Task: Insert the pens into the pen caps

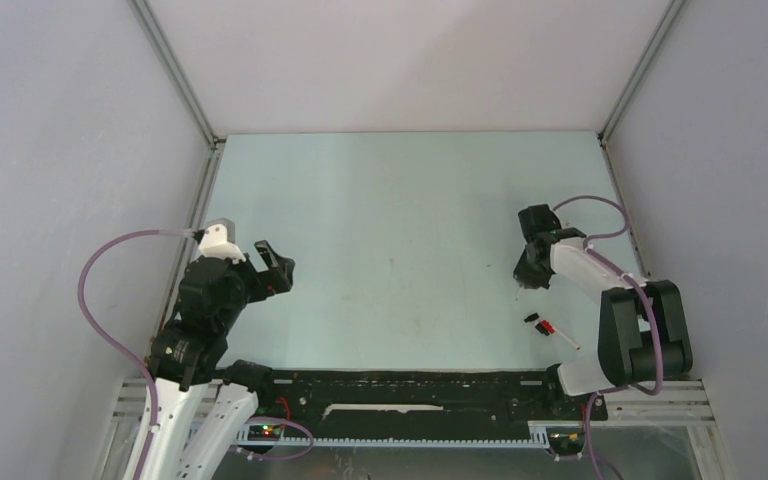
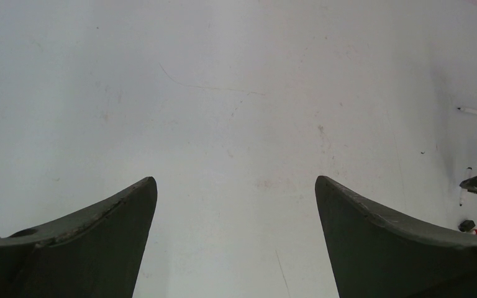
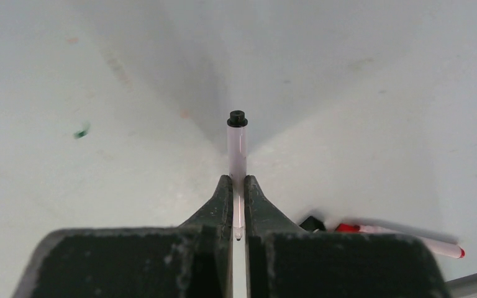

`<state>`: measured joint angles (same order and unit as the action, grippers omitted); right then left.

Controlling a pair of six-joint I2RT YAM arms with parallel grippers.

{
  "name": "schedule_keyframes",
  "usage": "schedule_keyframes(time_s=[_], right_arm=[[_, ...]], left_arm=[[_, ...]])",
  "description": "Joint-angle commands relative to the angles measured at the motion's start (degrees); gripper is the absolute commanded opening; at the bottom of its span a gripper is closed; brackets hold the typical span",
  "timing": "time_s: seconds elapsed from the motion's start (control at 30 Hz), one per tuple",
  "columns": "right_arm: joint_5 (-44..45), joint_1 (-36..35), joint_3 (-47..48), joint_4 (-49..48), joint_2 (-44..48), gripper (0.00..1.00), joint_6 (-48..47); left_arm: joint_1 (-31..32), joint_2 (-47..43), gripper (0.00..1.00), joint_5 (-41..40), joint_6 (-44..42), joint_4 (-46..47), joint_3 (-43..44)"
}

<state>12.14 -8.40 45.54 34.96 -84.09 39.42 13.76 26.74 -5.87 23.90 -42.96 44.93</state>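
My right gripper [image 3: 238,186] is shut on a thin white pen [image 3: 237,149], which runs straight out between the fingers, its far end carrying a small black piece [image 3: 237,117]. From above, this gripper [image 1: 526,276] points down at the right side of the table. Just near of it lie a black pen cap [image 1: 531,318], a red piece [image 1: 548,327] and a white pen [image 1: 566,341]; the wrist view shows the same cap [image 3: 311,222] and pen [image 3: 410,231]. My left gripper [image 2: 236,186] is open and holds nothing, hovering at the table's left side [image 1: 278,264]. Another white pen [image 2: 472,112] lies far right.
The pale table [image 1: 400,240] is walled by white panels on the left, right and back. A black rail [image 1: 410,385] runs along the near edge between the arm bases. Purple cables [image 1: 95,290] loop beside each arm.
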Motion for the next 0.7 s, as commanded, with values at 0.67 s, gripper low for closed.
schedule_keyframes(time_s=[0.67], right_arm=[[-26.78, -22.26, 6.53, -7.37, 17.15, 0.0, -13.0]], left_arm=[[0.59, -1.18, 0.94, 17.31, 6.94, 23.4, -10.92]])
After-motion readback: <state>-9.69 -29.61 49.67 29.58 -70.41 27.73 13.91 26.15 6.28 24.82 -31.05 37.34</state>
